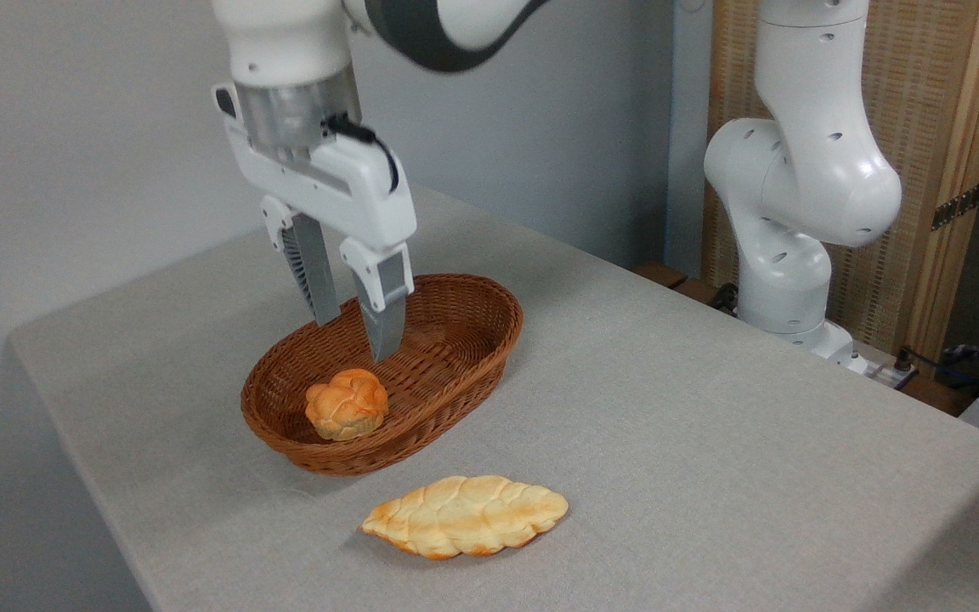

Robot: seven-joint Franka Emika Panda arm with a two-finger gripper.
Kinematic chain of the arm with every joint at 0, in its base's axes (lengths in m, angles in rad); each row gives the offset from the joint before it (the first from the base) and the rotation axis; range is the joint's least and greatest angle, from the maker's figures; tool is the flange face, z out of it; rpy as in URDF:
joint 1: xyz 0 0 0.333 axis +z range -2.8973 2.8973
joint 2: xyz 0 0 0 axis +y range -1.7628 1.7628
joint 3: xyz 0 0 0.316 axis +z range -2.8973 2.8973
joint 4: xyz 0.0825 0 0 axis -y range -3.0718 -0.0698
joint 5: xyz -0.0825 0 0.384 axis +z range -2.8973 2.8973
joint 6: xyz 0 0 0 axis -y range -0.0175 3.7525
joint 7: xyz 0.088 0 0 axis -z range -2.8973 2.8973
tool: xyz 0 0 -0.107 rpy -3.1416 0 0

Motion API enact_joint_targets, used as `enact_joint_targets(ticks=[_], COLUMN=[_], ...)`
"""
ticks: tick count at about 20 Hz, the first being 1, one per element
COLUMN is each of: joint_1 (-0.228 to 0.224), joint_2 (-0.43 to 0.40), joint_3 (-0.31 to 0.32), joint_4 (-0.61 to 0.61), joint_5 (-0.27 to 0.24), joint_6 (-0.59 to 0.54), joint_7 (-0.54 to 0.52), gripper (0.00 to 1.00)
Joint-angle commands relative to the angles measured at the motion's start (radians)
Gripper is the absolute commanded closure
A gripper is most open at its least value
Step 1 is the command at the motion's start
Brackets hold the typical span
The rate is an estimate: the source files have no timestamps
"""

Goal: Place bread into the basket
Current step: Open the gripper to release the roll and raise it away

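a: so where is the bread [347,404]?

b: resting inside the basket [472,293], just below the gripper [356,337], whose fingers are parted and hold nothing.

a: what should it do now?

b: likely rise straight up, clear of the wicker rim, avoiding the long pale loaf [466,515] lying nearer the camera.

Below my gripper [355,333] sits the basket [464,293] on the table [710,442]. The bread [346,404] lies in it, just beneath my fingertips. The flat loaf [466,514] lies nearer the camera, outside the basket.
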Motion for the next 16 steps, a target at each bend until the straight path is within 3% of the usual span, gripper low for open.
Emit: enact_joint_targets(ticks=[1, 5, 16], joint_1=[0.015, 0.021, 0.021], joint_2=[0.004, 0.004, -0.004], joint_3=[0.008, -0.007, -0.007], joint_4=[0.081, 0.147, 0.152], joint_5=[0.046, 0.048, 0.048], joint_6=[-0.062, -0.18, -0.179], joint_7=[-0.015, -0.013, -0.005], gripper=[0.0, 0.0, 0.0])
